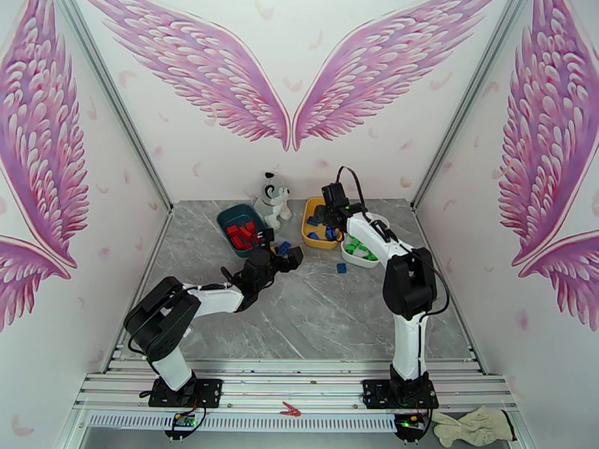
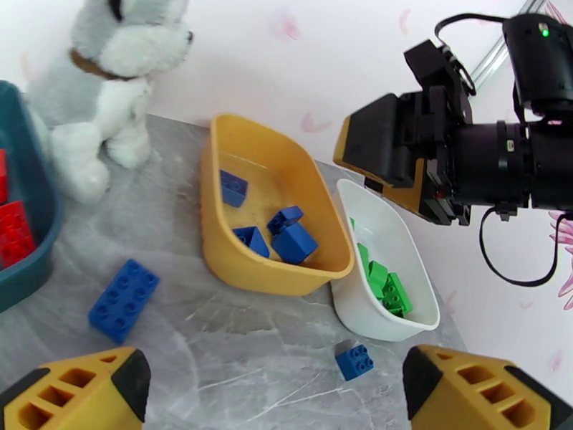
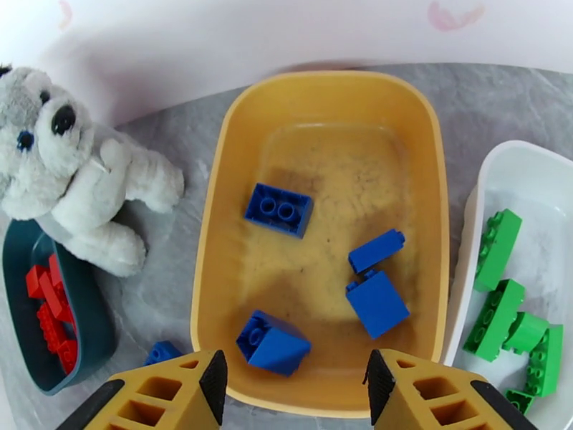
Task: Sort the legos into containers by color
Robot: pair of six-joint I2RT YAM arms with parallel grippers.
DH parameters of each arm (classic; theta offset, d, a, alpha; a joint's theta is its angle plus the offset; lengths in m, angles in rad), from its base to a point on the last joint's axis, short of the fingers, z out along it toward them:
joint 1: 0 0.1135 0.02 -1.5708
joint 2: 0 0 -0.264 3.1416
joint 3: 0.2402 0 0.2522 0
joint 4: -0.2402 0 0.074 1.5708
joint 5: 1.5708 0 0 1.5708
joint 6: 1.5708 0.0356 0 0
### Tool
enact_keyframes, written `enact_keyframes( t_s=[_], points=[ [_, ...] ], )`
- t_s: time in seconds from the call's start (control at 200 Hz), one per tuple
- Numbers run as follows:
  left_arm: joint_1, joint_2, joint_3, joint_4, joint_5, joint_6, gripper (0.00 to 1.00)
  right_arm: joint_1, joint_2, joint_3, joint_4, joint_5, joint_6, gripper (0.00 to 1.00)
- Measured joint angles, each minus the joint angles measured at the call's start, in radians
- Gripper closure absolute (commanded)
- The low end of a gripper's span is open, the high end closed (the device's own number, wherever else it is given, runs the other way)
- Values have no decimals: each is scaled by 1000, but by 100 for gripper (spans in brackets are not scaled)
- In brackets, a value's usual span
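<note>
My right gripper (image 3: 294, 392) hangs open over the near end of the yellow tub (image 3: 215, 231), with nothing between its fingers. Several blue legos (image 3: 278, 209) lie in that tub. Green legos (image 3: 496, 249) sit in the white tub (image 3: 476, 188) to its right. Red legos (image 3: 44, 288) fill the teal tub (image 3: 86, 317) to its left. My left gripper (image 2: 276, 395) is wide open and low over the table. A long blue lego (image 2: 123, 299) lies just ahead of its left finger. A small blue lego (image 2: 354, 361) lies near the white tub (image 2: 390, 231).
The white-and-grey plush dog (image 1: 273, 197) sits upright at the back between the teal tub (image 1: 227, 217) and the yellow tub (image 1: 308, 232). The right arm (image 2: 494, 159) reaches over the tubs, close in front of my left gripper (image 1: 280, 252).
</note>
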Motion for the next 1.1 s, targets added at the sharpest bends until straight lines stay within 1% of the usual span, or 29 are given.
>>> enact_keyframes(
  t_s=[0.095,0.275,0.435,0.57,0.635,0.74,0.925,1.1],
  points=[
    [-8,-72,-83,7,-62,-3,1,22,-42,-76,8,-8,-7,40],
    [-24,-163,-216,10,-161,-22,1,104,-90,-174,56,-25,-8,37],
    [-26,-238,-341,2,-227,-55,1,178,-88,-212,87,-39,-6,33],
    [-26,-332,-433,-22,-264,-89,1,230,-59,-214,126,-43,10,25],
    [-27,-386,-469,-46,-279,-103,1,249,-33,-214,140,-42,18,24],
    [-33,-477,-514,-92,-301,-121,1,269,32,-190,140,-42,34,25],
    [-54,-637,-575,-179,-338,-138,1,283,166,-82,120,-32,81,26],
    [-61,-740,-603,-248,-365,-140,1,283,249,33,94,-12,145,25]
  ],
)
